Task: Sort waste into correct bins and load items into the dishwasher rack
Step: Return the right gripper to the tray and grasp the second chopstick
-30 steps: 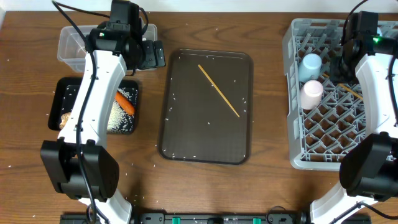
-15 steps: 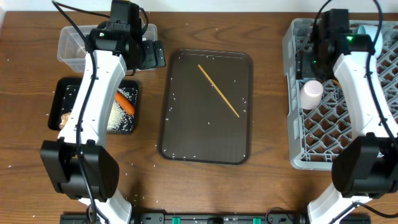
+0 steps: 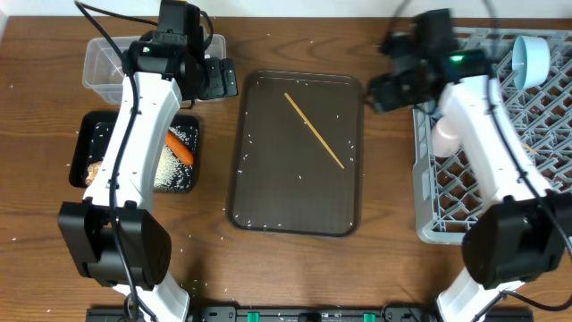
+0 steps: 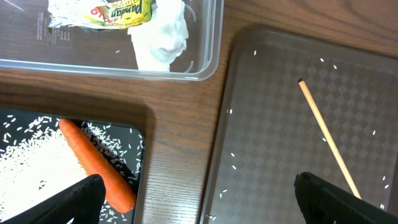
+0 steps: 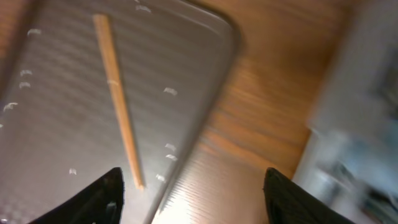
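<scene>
One wooden chopstick lies slantwise on the dark brown serving tray; it also shows in the left wrist view and the right wrist view. My right gripper is open and empty, over the gap between the tray and the grey rack. The rack holds a pale pink cup and a light blue dish. My left gripper is open and empty between the clear tub and the tray. The tub holds the wrapper and the tissue. The black tray holds the carrot, rice and a brown lump.
Loose rice grains lie scattered on the serving tray and on the wooden table. The rack shows blurred at the right edge of the right wrist view. The right arm hides part of the rack's left side.
My right arm has swung left from over the rack to the serving tray's right edge, and now covers the small blue cup. The light blue dish came into view. The left arm has not moved.
</scene>
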`<state>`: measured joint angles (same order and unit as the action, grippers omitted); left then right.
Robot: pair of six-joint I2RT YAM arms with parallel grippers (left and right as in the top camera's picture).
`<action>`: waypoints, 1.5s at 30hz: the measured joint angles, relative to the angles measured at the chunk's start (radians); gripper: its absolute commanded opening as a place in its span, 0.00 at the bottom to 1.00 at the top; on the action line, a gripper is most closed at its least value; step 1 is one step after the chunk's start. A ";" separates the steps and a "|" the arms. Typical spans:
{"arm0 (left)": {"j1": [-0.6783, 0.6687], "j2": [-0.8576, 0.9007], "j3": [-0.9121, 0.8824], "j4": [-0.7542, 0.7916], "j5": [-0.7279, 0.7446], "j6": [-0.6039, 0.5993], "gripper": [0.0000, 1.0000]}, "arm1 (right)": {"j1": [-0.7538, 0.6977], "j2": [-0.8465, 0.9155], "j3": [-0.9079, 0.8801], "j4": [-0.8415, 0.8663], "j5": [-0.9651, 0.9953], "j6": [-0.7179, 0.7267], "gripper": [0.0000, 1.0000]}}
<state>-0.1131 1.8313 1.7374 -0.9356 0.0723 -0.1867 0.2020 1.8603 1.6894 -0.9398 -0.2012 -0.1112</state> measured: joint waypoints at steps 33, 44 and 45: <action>0.000 0.000 0.000 0.000 0.000 0.000 0.98 | 0.281 0.388 0.013 0.109 0.124 -0.105 0.26; 0.000 0.000 0.000 0.000 0.000 0.000 0.98 | 0.281 0.391 0.021 0.084 0.115 -0.102 0.01; 0.000 0.000 0.000 0.000 0.000 0.000 0.98 | 0.281 0.391 0.021 0.082 0.114 -0.100 0.01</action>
<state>-0.1131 1.8313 1.7374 -0.9356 0.0723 -0.1867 0.4828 2.2517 1.7103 -0.8581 -0.0868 -0.2115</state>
